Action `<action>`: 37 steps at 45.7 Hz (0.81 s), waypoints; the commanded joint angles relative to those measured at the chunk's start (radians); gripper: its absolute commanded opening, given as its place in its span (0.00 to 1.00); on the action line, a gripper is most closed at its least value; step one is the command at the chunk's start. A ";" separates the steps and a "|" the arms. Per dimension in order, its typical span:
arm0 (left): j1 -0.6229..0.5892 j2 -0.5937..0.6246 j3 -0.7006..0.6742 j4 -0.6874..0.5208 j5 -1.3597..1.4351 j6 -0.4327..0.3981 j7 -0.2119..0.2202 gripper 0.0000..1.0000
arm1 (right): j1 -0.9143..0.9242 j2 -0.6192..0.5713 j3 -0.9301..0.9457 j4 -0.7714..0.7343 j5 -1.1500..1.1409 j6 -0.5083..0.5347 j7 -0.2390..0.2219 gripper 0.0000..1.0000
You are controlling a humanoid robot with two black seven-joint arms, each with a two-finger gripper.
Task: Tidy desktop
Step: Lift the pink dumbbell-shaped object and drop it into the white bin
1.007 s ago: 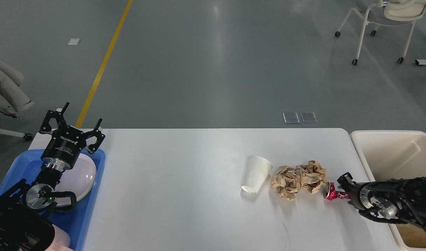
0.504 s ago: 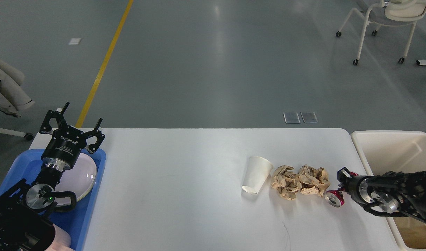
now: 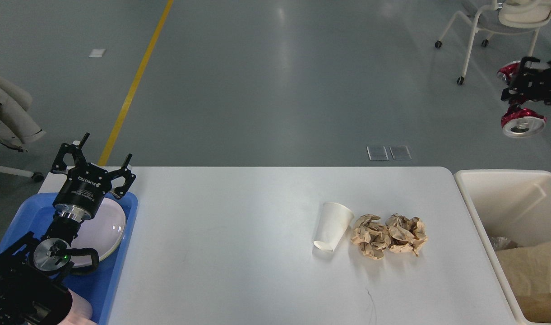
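The white desktop (image 3: 234, 234) holds a white paper cup (image 3: 331, 225) lying on its side and two crumpled brown paper balls (image 3: 388, 234) just right of it. My right gripper (image 3: 519, 90) is high at the upper right edge of the view, well above the cream bin, shut on a crushed red can (image 3: 523, 124). My left gripper (image 3: 106, 148) is open and empty above the far end of the blue tray (image 3: 122, 253), over a white plate (image 3: 106, 225).
The cream bin (image 3: 510, 180) stands against the desktop's right edge, with brown paper (image 3: 532, 271) inside. A thin dark scratch (image 3: 371, 302) marks the desktop near its front. A wheeled chair (image 3: 496, 27) stands on the floor at the far right.
My right gripper has lifted the red can off the desktop beside the paper balls and swung it up and to the right. The left arm has not moved.
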 commanded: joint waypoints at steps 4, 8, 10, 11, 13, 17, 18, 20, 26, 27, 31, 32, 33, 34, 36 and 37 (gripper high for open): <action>0.000 0.000 -0.001 0.000 -0.001 0.000 0.000 1.00 | 0.157 0.000 -0.012 -0.006 -0.116 0.124 0.011 0.00; 0.000 0.000 -0.001 0.000 0.000 0.000 0.000 1.00 | 0.100 -0.018 -0.015 -0.023 -0.181 0.103 0.010 0.00; 0.000 0.000 -0.001 0.000 -0.001 0.000 -0.002 1.00 | 0.034 -0.041 -0.010 -0.053 -0.201 0.069 0.010 0.00; 0.000 0.001 0.001 0.000 -0.001 0.000 0.000 1.00 | -0.006 -0.055 -0.009 -0.073 -0.208 0.045 0.011 0.00; 0.000 0.000 0.001 0.000 0.000 0.002 0.000 1.00 | -0.093 -0.074 -0.009 -0.121 -0.231 -0.016 0.013 0.00; 0.000 0.000 0.001 0.000 0.000 0.002 0.000 1.00 | -0.309 -0.081 -0.009 -0.222 -0.283 -0.180 0.044 0.00; 0.000 0.000 0.001 0.000 0.000 0.002 -0.002 1.00 | -0.369 -0.081 -0.009 -0.249 -0.293 -0.228 0.062 0.00; 0.000 0.000 0.001 0.000 -0.001 0.002 0.000 1.00 | -0.496 -0.077 -0.009 -0.312 -0.293 -0.323 0.090 0.00; 0.000 0.001 0.001 0.000 -0.001 0.000 -0.002 1.00 | -0.892 0.001 0.019 -0.535 -0.248 -0.593 0.126 0.00; 0.000 0.000 0.001 0.000 0.000 0.000 -0.002 1.00 | -0.958 0.032 0.033 -0.572 -0.219 -0.618 0.134 0.00; 0.000 0.002 0.001 0.000 0.000 0.000 0.000 1.00 | -1.199 0.124 0.089 -0.707 -0.037 -0.695 0.153 0.00; 0.000 0.002 0.001 0.000 -0.001 0.000 0.000 1.00 | -1.251 0.144 0.102 -0.740 0.001 -0.702 0.154 0.00; 0.000 0.002 0.001 0.000 -0.001 0.000 0.000 1.00 | -1.297 0.165 0.113 -0.776 0.038 -0.711 0.156 0.00; 0.000 0.002 0.001 0.000 -0.001 0.002 0.000 1.00 | -1.339 0.193 0.120 -0.809 0.072 -0.718 0.157 0.00; 0.000 0.002 0.001 0.000 0.000 0.000 0.000 1.00 | -1.400 0.250 0.133 -0.866 0.114 -0.727 0.157 0.00; 0.000 0.002 0.001 0.000 -0.001 0.002 0.000 1.00 | -1.420 0.270 0.136 -0.888 0.126 -0.730 0.159 0.04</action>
